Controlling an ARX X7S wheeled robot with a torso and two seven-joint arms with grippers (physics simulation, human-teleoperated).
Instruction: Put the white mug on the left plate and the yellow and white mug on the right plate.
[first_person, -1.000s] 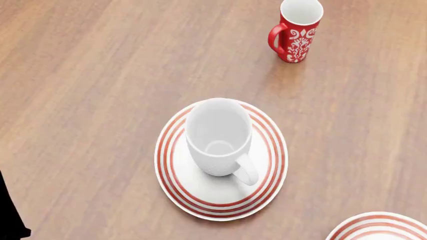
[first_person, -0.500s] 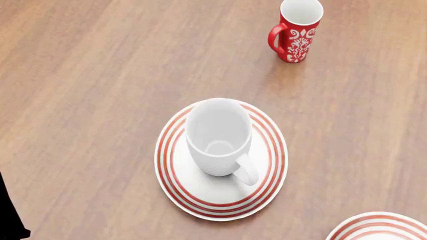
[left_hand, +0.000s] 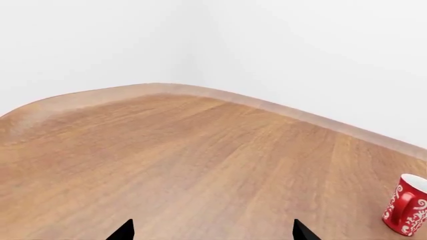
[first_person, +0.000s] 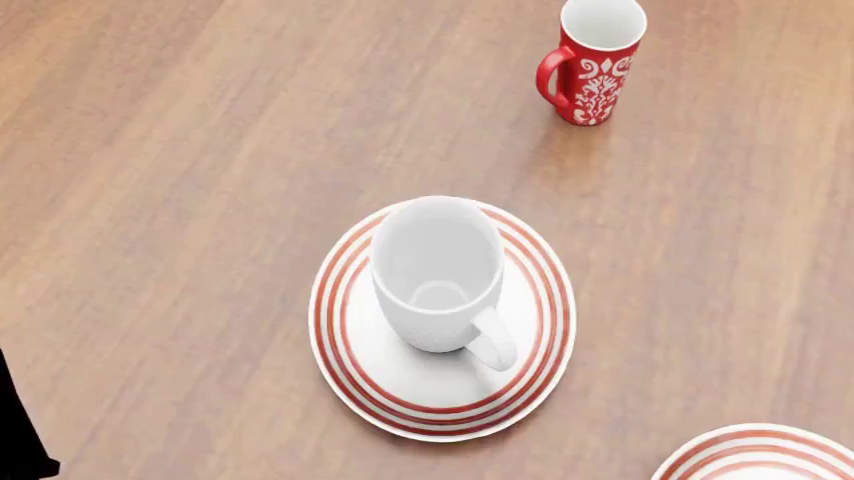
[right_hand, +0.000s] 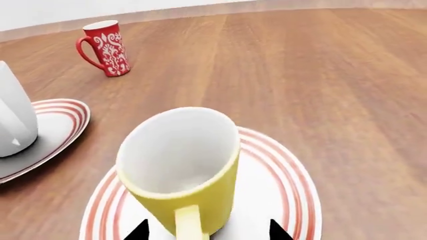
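Observation:
The white mug (first_person: 438, 275) stands upright on the left plate (first_person: 336, 335), handle towards the near right. They also show in the right wrist view, the white mug (right_hand: 13, 120) on the left plate (right_hand: 63, 122). The yellow and white mug (right_hand: 180, 170) stands upright on the right plate (right_hand: 290, 197), handle towards the camera. My right gripper (right_hand: 208, 232) is open, its tips on either side of the mug's handle and base with gaps. The right plate's rim (first_person: 761, 450) shows at the head view's bottom right. My left gripper (left_hand: 213, 234) is open and empty over bare table.
A red mug with a white pattern (first_person: 594, 62) stands at the far side of the wooden table; it also shows in the left wrist view (left_hand: 407, 205) and the right wrist view (right_hand: 107, 47). A dark robot part (first_person: 20, 430) sits at the bottom left.

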